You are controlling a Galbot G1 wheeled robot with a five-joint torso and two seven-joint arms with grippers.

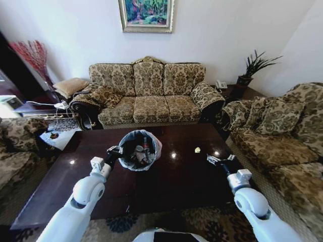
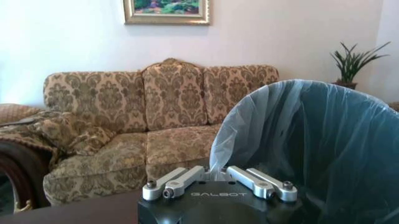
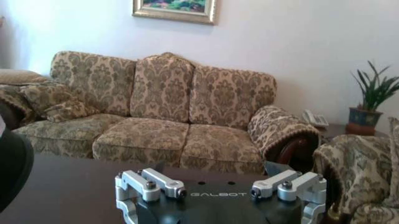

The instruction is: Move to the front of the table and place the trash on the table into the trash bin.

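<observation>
Seen from the head camera: glossy dark reddish-brown desk (image 1: 166, 186) in front of a three-seat patterned sofa (image 1: 149, 93). Standing on the desk, left of centre, a small round black trash bin (image 1: 140, 149) with a translucent whitish bag liner (image 2: 293, 140) folded over the rim. Inside the bin, a clear plastic bottle with red label (image 1: 146, 148) lying among pale crumpled scraps (image 1: 137, 157); further contents too small to tell apart. Lying alone on the desk to the right of the bin, well apart from it, one small pale wad of trash (image 1: 197, 149).

Left gripper (image 1: 114, 151) pressed against the bin's left rim, fingers (image 2: 240, 176) drawn close together around a fold of the liner in the left wrist view, clenched on the bag at the rim. Right gripper (image 1: 216, 159) low over the desk on the right side, near the pale wad but not touching it, fingers (image 3: 149, 183) spread wide and holding nothing.

Framed painting (image 1: 147, 14) on the wall above the sofa; potted plant (image 1: 252, 70) on a corner stand at right.
</observation>
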